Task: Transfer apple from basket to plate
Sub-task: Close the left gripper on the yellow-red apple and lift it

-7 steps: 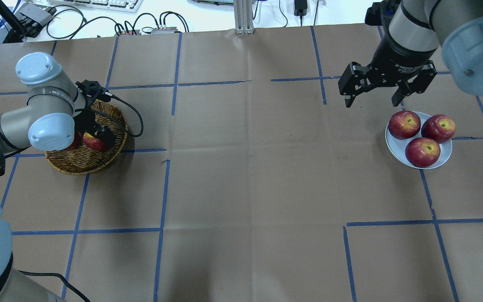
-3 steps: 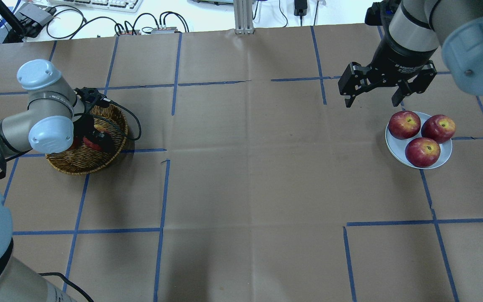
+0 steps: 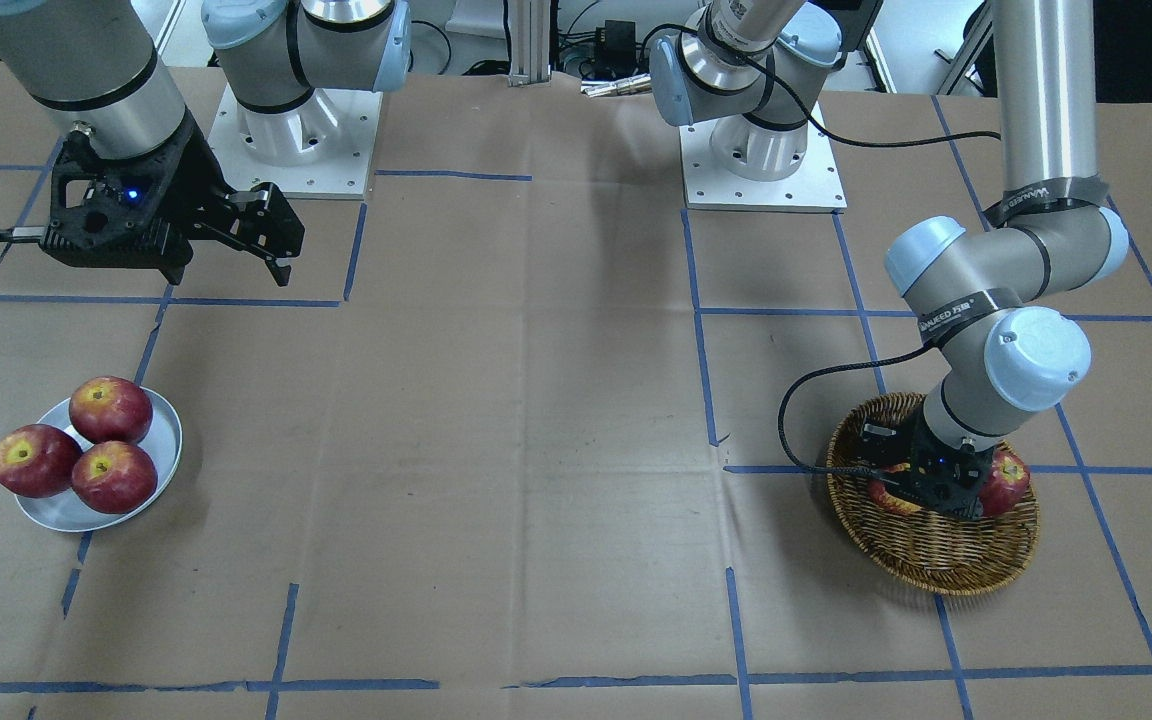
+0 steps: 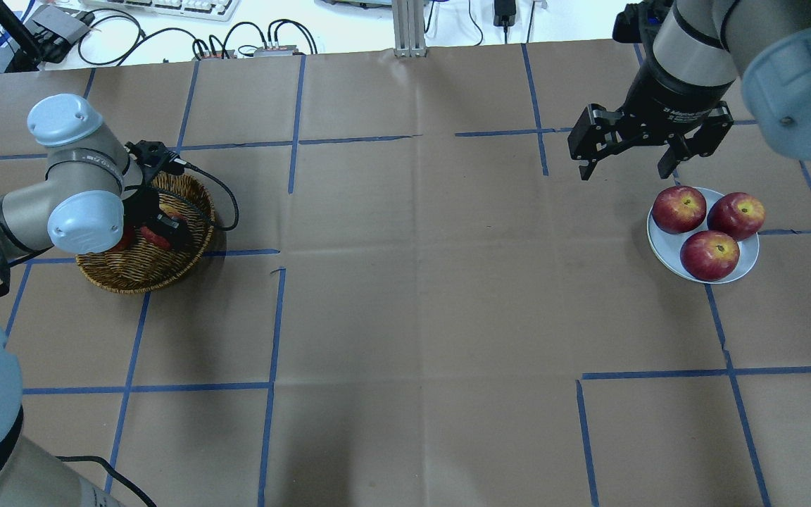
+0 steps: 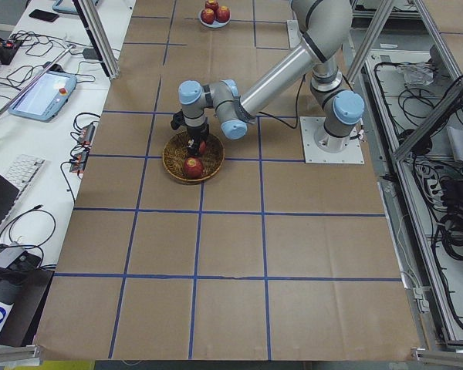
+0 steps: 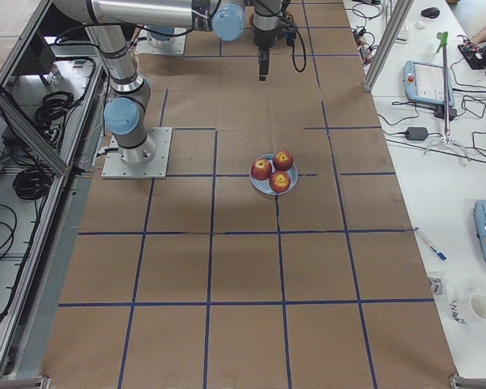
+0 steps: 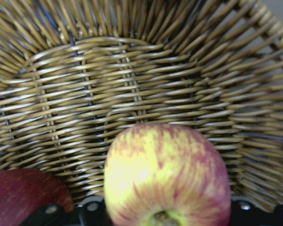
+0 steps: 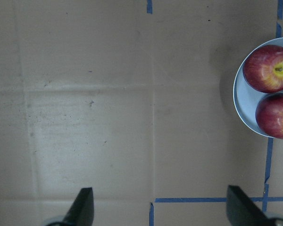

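Observation:
The pale red-and-yellow apple [image 7: 165, 174] lies in the wicker basket [image 4: 138, 271], close under the left wrist camera. My left gripper [image 4: 162, 229] is down inside the basket, its jaws either side of this apple. The fingertips are hidden, so I cannot tell whether they press on it. The basket also shows in the front view [image 3: 936, 560]. The grey-blue plate [image 4: 666, 243] sits at the right. My right gripper [image 4: 624, 172] is open and empty, hovering just behind the plate.
A darker red apple [image 7: 23, 197] lies beside the pale one in the basket. Three red apples [image 4: 709, 255] fill the plate. A black cable [image 4: 226, 204] loops from the left wrist past the basket's rim. Blue tape lines cross the brown table.
My left arm has shifted slightly over the basket, and the gripper now covers more of the pale apple. The right arm has not moved.

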`<state>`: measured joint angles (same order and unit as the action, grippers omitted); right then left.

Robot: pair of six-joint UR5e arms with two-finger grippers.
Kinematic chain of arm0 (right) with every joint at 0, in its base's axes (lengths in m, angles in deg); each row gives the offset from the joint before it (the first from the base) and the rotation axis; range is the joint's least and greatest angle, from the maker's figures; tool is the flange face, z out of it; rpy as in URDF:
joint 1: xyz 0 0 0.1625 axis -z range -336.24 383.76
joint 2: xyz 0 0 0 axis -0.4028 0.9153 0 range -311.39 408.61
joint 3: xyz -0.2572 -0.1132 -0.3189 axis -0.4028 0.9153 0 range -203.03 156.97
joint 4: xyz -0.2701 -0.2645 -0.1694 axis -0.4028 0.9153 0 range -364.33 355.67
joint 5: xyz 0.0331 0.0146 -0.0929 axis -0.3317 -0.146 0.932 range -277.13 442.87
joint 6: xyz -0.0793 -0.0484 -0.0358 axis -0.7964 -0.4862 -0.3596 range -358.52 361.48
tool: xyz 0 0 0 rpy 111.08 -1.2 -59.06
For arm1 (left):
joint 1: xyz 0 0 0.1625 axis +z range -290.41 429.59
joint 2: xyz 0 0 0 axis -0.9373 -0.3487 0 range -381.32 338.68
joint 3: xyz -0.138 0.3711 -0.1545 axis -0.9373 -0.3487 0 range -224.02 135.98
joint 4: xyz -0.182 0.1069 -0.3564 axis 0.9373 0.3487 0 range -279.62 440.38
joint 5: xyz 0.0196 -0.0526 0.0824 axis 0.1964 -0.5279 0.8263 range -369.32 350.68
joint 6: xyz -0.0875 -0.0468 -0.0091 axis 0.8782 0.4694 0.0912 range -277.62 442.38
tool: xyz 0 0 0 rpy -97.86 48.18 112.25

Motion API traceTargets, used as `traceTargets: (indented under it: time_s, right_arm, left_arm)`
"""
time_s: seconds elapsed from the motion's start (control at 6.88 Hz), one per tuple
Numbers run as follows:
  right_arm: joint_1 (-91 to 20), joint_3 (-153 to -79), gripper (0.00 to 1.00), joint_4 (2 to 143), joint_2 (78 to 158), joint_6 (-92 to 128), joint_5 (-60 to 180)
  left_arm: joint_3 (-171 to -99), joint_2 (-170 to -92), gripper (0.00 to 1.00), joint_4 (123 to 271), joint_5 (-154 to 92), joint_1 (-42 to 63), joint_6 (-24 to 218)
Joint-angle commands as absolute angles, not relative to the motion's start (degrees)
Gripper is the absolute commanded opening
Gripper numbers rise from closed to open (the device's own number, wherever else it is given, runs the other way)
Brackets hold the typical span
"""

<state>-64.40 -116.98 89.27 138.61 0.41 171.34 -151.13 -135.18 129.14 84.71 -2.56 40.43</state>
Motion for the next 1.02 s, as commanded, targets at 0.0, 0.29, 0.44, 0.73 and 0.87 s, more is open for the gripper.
traceTargets:
  time_s: [0.0,0.29,0.44,0.73,0.87]
  right_arm:
    - [-64.4,-117.0,1.00,89.3,138.6,0.3,171.3]
    - [-64.4,-117.0,1.00,89.3,138.6,0.3,171.3]
    - [-64.4,-117.0,1.00,89.3,138.6,0.4,171.4]
    - [-64.3,-117.0,1.00,89.3,138.6,0.4,171.4]
    - [-64.3,-117.0,1.00,89.3,138.6,0.3,171.4]
  left_arm:
    - [-150.3,-131.2,0.40,129.9,82.1,-6.6,48.8]
    - [-148.5,-128.1,0.40,133.9,82.1,-16.8,63.5]
    - [-145.5,-128.6,0.40,137.9,82.1,-21.9,71.9]
    - [-141.3,-132.7,0.41,139.1,82.4,-33.3,87.5]
    - [-139.4,-136.2,0.41,138.7,82.5,-37.2,91.8]
